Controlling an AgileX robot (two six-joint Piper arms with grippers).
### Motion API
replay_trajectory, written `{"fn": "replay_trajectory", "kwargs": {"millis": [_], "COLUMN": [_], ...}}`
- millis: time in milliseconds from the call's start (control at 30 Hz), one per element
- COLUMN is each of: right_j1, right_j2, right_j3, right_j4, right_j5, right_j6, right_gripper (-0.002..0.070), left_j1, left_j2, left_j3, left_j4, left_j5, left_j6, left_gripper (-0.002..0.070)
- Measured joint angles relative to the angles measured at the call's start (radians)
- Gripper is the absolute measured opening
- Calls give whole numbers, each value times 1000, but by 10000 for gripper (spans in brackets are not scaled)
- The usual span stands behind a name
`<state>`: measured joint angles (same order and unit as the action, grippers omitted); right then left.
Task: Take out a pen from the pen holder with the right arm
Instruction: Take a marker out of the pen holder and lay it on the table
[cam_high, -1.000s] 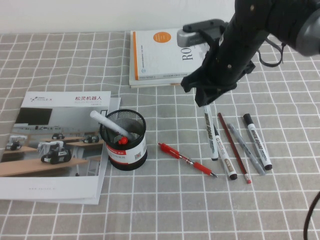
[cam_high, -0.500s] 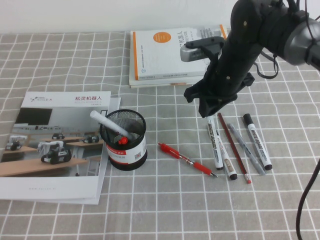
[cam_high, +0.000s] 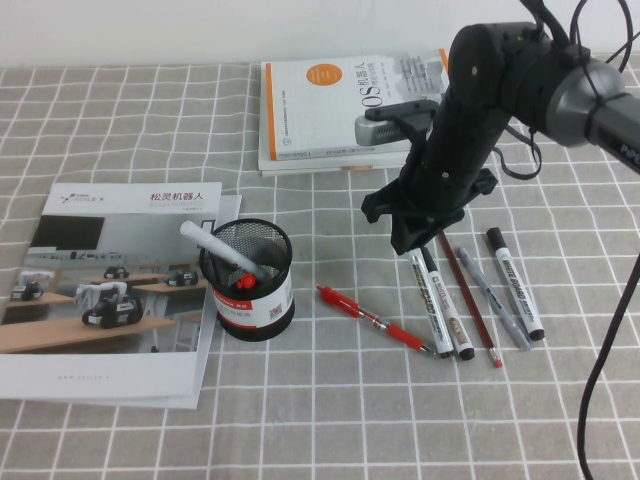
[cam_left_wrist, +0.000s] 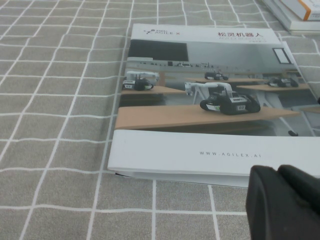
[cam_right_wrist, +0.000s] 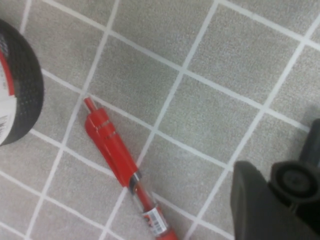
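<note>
The right gripper (cam_high: 415, 240) is clenched on the top end of a white marker (cam_high: 428, 300). In the right wrist view the marker's round black end sits just beside one dark finger (cam_right_wrist: 250, 205). The marker slants from the claw toward five o'clock, its far end low over the checked cloth (cam_high: 300, 400), among the loose pens.

In the high view the right arm (cam_high: 470, 130) comes in from two o'clock. Its black forearm slopes down toward seven o'clock, and the wrist is bent so the claw points at the table.

At seven o'clock from the claw a red pen (cam_high: 375, 320) lies flat. At five o'clock lie a second marker (cam_high: 450, 315), a dark red pencil (cam_high: 470, 300), a grey pen (cam_high: 490, 295) and a whiteboard marker (cam_high: 515, 285), side by side.

The pen holder (cam_high: 250, 290), a black mesh cup, stands at nine o'clock, well apart from the claw. A white pen (cam_high: 215, 245) leans inside it. A brochure (cam_high: 110, 280) lies at the holder's nine o'clock. A book (cam_high: 320, 110) lies at the claw's eleven o'clock.

The left gripper (cam_left_wrist: 282, 202) hangs over the cloth near the brochure's white edge; whether it is released or clenched I cannot tell.
</note>
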<state>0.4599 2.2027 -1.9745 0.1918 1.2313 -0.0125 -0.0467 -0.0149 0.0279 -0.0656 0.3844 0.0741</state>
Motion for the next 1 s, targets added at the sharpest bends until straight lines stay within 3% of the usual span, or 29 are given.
{"fn": "replay_trajectory", "kwargs": {"millis": [300, 667, 1000], "right_j1": [0, 0, 9], "right_j2": [17, 23, -57], "right_j3": [0, 0, 11], "right_j4": [2, 4, -30], "right_j5": [-2, -2, -2], "right_j6": [0, 0, 0], "right_gripper": [102, 217, 199], "left_j1": [0, 0, 0], "left_j2": [0, 0, 0], "left_j3": [0, 0, 0], "left_j4": [0, 0, 0], "left_j5": [0, 0, 0], "left_j6": [0, 0, 0], "left_gripper": [-3, -3, -3]}}
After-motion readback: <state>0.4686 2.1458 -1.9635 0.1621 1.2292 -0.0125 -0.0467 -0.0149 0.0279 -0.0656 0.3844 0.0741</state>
